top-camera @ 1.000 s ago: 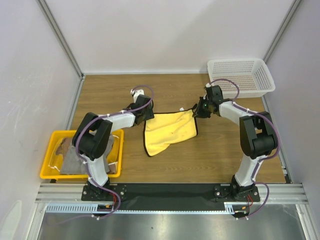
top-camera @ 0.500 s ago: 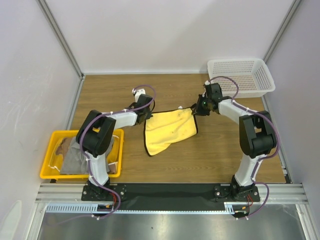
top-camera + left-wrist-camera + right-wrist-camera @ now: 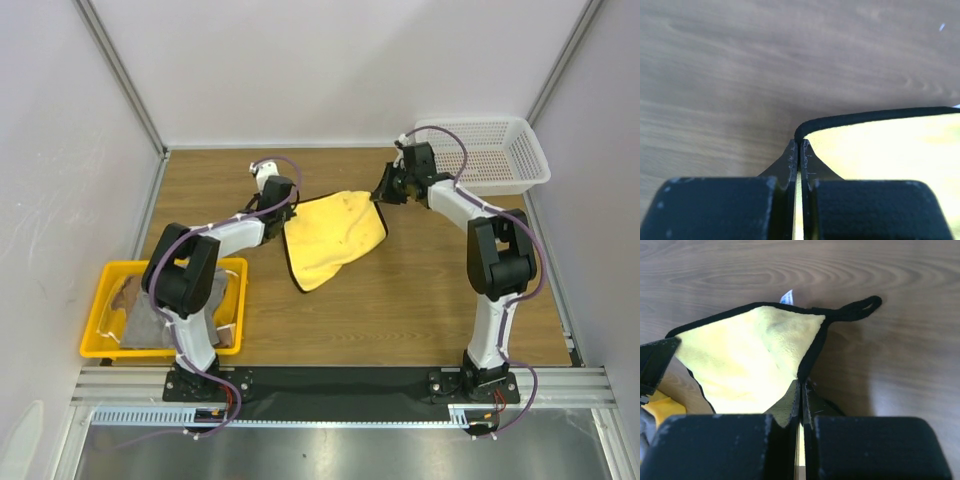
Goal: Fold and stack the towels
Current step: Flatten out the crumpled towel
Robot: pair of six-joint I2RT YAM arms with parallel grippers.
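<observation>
A: Since the near half of the table (image 3: 420, 310) is bare wood, there's room to lay a fold toward the bases, right? The yellow tray (image 3: 93, 330) near-left holds the grey towel (image 3: 140, 328), well out of the way.

B: Yeah. Mid-table, the yellow towel (image 3: 330, 240) hangs with its near corner trailing on the wood. The left gripper (image 3: 799, 150) is clenched on barely the black hem, and the right gripper (image 3: 801, 390) pinches the side hem just below the loop corner. That thin left bite could slip if they pull apart. Farther back, the right arm's near the white basket (image 3: 520, 150), so a wide swing might clip its rim.
</observation>
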